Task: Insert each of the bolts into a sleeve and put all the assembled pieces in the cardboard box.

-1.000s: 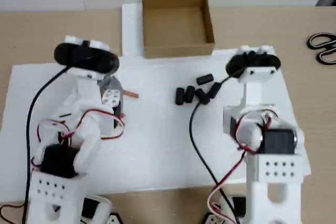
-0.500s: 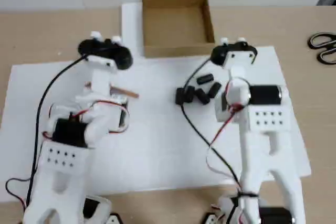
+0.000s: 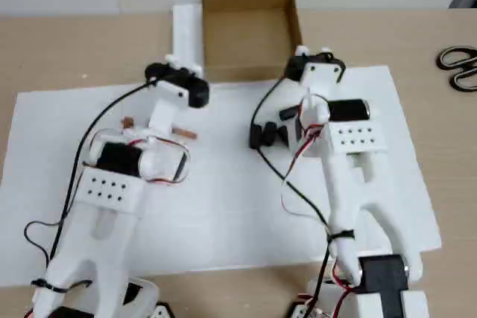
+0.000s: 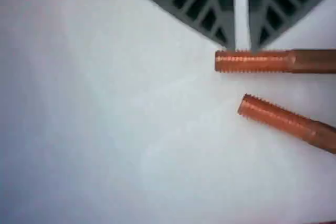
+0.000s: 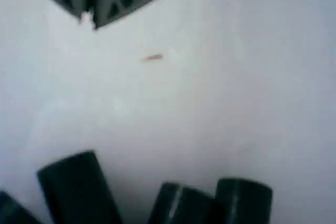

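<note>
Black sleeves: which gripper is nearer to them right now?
Right. The right gripper is close beside the sleeves, not touching them; the left gripper is at the copper bolts, farther across the white sheet.

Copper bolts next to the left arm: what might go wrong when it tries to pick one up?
1. The two bolts lie close together under the left gripper, whose fingers are almost together. It could nudge one instead of gripping it, and round bolts may roll on the white sheet.
2. The black sleeves are bunched together, so grabbing one could knock the others away.
</note>
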You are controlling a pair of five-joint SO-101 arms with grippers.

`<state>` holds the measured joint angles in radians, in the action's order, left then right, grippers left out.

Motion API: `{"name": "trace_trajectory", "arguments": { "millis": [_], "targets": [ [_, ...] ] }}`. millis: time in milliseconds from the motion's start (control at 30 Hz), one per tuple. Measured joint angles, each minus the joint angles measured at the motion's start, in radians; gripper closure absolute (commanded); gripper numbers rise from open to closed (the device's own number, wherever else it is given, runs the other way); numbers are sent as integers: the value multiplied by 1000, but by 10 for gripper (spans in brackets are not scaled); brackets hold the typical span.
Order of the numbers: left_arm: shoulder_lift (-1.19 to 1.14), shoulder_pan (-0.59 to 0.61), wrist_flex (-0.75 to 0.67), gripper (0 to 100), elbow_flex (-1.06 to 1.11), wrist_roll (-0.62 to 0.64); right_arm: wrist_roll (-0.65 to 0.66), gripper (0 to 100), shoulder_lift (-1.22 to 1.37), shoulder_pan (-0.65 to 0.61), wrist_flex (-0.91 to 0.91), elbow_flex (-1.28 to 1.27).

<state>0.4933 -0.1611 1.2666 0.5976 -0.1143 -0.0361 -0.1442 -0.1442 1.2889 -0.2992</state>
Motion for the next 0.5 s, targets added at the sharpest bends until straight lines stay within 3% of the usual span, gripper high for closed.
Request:
{"name": "trace_trajectory", "arguments": {
  "millis": [200,500],
  "targets": [
    [-29,32,-8,980,0,-17,-92,853,60,11,-77,0],
    [-31,61,-17,941,0,-25,-175,844,149,74,-190,29]
  ]
}}
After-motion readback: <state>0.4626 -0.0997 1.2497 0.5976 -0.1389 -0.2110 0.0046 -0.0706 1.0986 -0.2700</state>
